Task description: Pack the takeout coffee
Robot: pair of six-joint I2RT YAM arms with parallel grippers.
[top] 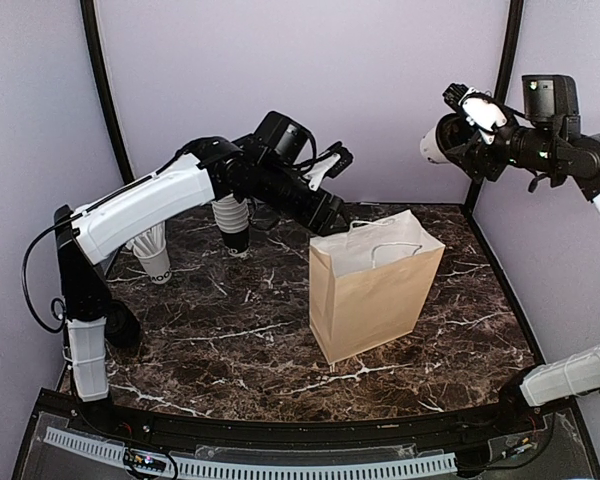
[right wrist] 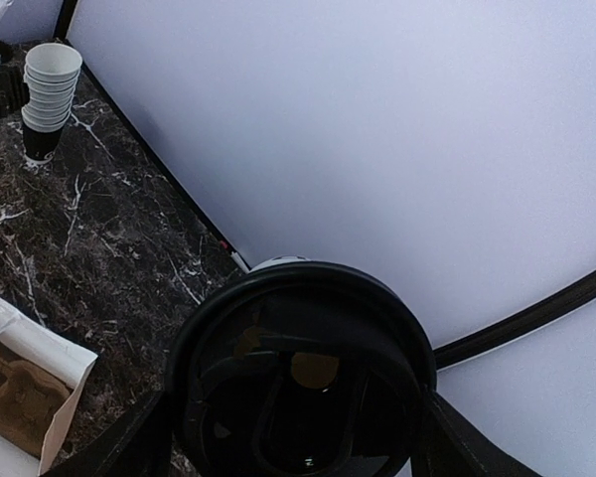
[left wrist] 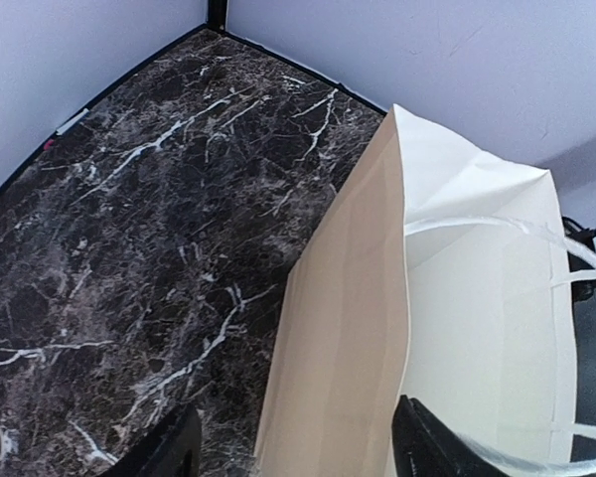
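A takeout coffee, a white paper cup (top: 433, 148) with a black lid (right wrist: 303, 378), is held in my right gripper (top: 458, 135), which is shut on it high above the table's back right corner, beyond the bag. In the right wrist view the lid fills the space between the fingers (right wrist: 457, 447). The brown paper bag (top: 375, 285) stands open and upright mid-table. My left gripper (left wrist: 298, 447) is open and straddles the bag's left wall (left wrist: 348, 328), one finger outside and one inside. In the top view it sits at the bag's back left rim (top: 330, 215).
A stack of lidless white cups (top: 232, 220) stands at the back left and also shows in the right wrist view (right wrist: 50, 94). A white cup of white sticks (top: 152, 250) stands left of it. A brown cardboard insert (right wrist: 10, 397) lies inside the bag. Walls enclose the table.
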